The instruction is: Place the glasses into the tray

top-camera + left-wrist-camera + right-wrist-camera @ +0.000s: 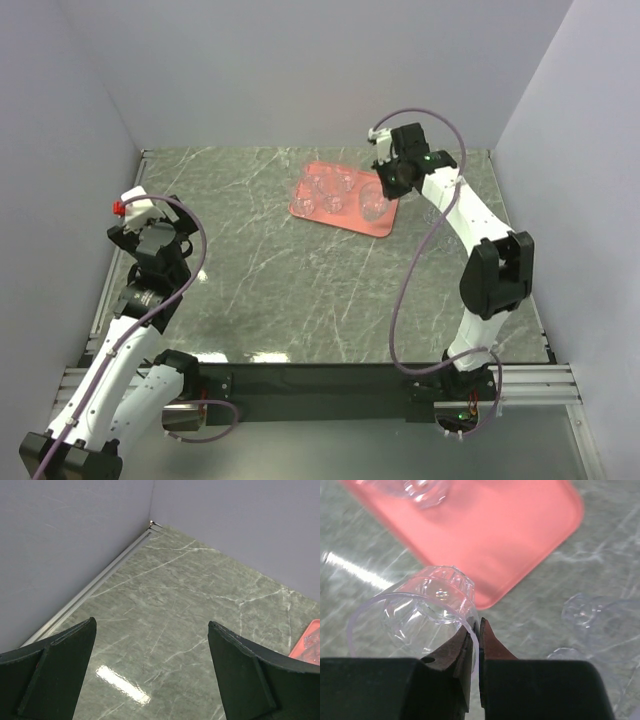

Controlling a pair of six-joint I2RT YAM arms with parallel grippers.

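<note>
- Top view: the pink tray (388, 224) lay in the upper middle of the frame on the marbled table (260, 290), with a few glasses (327, 186) standing in it.
- The right claw (381, 188) hung over the tray's right end with a held glass (372, 202) just under it.
- The left claw (150, 230) sat at the far left, well apart from the tray.
- Left wrist view: that claw's jaws stood wide apart with only bare table between them. One corner of the tray showed at the right edge, and the grey wall (75, 530) filled the upper left.
- Right wrist view: the right claw was shut on the held glass, pinching its rim wall between the two fingertips in the lower middle of the frame.
- The glass hung to the left of the claw, mouth toward the camera and base away. Its base showed against the tray's near edge, so it looked only partly over the tray.
- Another glass stood in the tray at the upper left. Two loose glasses (585, 612) waited on the table at the right.
- The step in hand looked like carrying this glass in for setting down.
- The next move probably called for shifting it over bare pink floor clear of the others, lowering it until the base sat flat, then opening the jaws.
</note>
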